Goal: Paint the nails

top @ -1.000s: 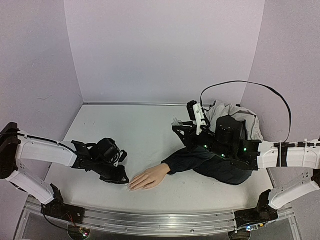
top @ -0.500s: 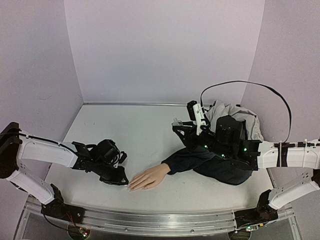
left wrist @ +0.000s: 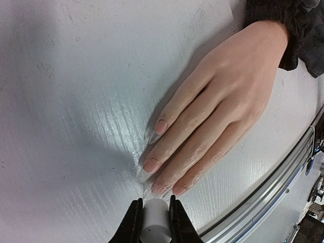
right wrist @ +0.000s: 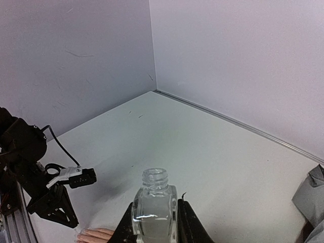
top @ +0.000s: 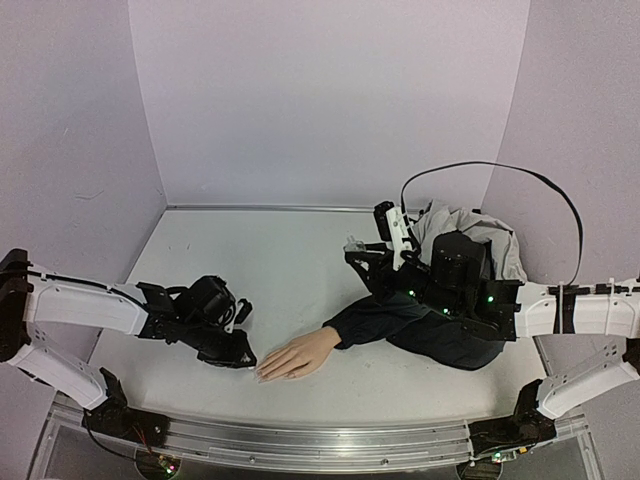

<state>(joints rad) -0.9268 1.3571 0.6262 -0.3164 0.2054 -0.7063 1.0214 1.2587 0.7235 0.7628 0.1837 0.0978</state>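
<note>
White table [top: 290, 260], purple walls: mannequin hand [left wrist: 217, 116] lies flat near the front edge
Left gripper [left wrist: 153, 203] clamps a white cap [left wrist: 153, 227] just beside the nails [left wrist: 152, 165]; right gripper [right wrist: 155, 215] clamps an uncapped clear bottle [right wrist: 154, 195], contents indiscernible

You're looking at a lab test cell: plain lilac walls [top: 330, 100] box in a white table [top: 280, 260], with an aluminium rail [top: 300, 445] along its near edge.

Grey cloth [top: 505, 250], black cable [top: 470, 164] near right wall
</note>
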